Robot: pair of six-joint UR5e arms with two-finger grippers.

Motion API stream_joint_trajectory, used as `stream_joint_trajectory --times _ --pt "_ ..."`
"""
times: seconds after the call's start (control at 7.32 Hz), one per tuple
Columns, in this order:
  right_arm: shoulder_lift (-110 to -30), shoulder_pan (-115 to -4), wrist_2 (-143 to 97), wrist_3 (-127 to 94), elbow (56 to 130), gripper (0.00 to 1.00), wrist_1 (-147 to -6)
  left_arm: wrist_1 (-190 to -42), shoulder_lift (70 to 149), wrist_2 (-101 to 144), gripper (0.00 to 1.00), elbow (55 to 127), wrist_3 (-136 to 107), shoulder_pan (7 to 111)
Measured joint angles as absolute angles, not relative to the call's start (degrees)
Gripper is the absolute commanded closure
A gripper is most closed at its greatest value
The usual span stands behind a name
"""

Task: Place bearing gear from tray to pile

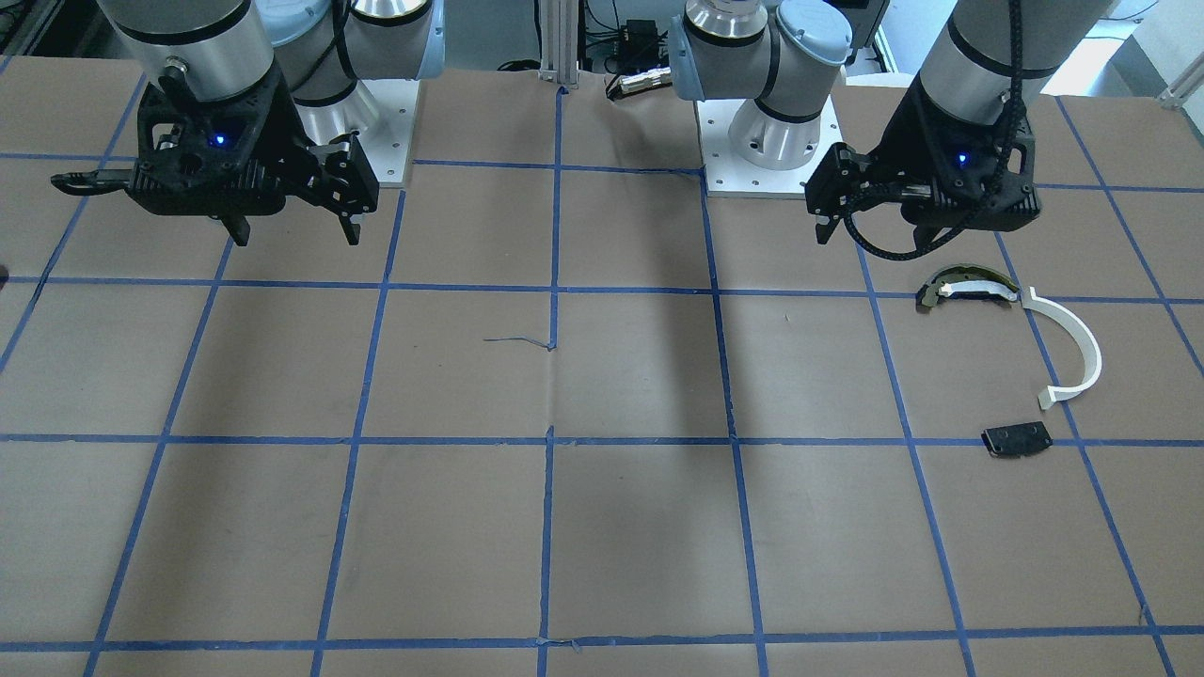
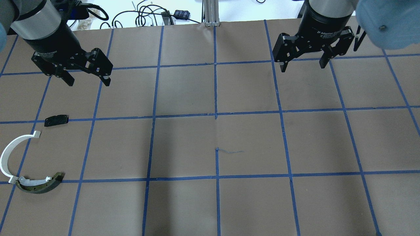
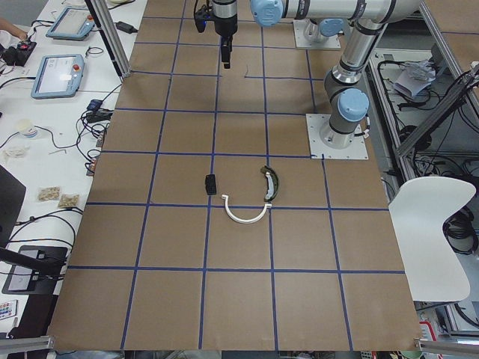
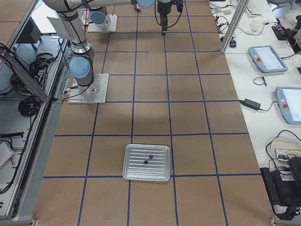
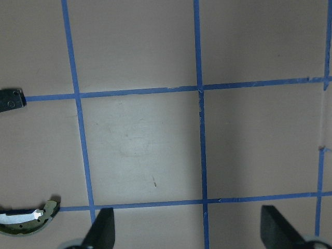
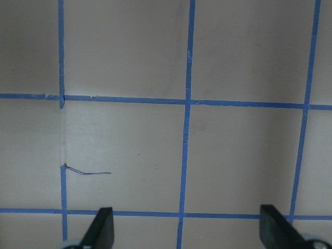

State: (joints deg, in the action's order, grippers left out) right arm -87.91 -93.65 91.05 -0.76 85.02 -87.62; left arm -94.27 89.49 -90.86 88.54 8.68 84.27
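Note:
The silver tray (image 4: 160, 173) shows only in the exterior right view, near the table's end, with two small dark parts (image 4: 145, 162) on it; I cannot tell which is the bearing gear. The pile lies apart on the robot's left: a white half-ring (image 2: 6, 154), an olive-and-black shoe piece (image 2: 39, 185) and a flat black plate (image 2: 56, 120). My left gripper (image 2: 88, 82) is open and empty, in the air beside the black plate. My right gripper (image 2: 303, 67) is open and empty, far from the tray.
The table is brown paper with a blue tape grid. Two arm bases (image 1: 771, 141) stand at the robot's edge. Cables and tablets lie on a side bench (image 4: 268, 59) beyond the operators' edge.

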Motion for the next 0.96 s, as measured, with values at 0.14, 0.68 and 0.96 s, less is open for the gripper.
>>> stream_joint_trajectory --times 0.14,0.68,0.96 --pt "-87.9 -93.63 91.07 -0.72 84.95 0.0 -87.59 -94.24 89.5 -90.87 0.0 88.52 8.69 84.25" --pt "-87.74 -93.66 90.91 -0.78 84.94 0.0 -88.23 -94.22 89.48 -90.88 0.0 88.51 8.7 84.29" --pt "-87.75 -93.66 90.82 -0.81 84.98 0.0 -88.25 -94.22 89.57 -90.84 0.0 88.5 8.7 84.29"
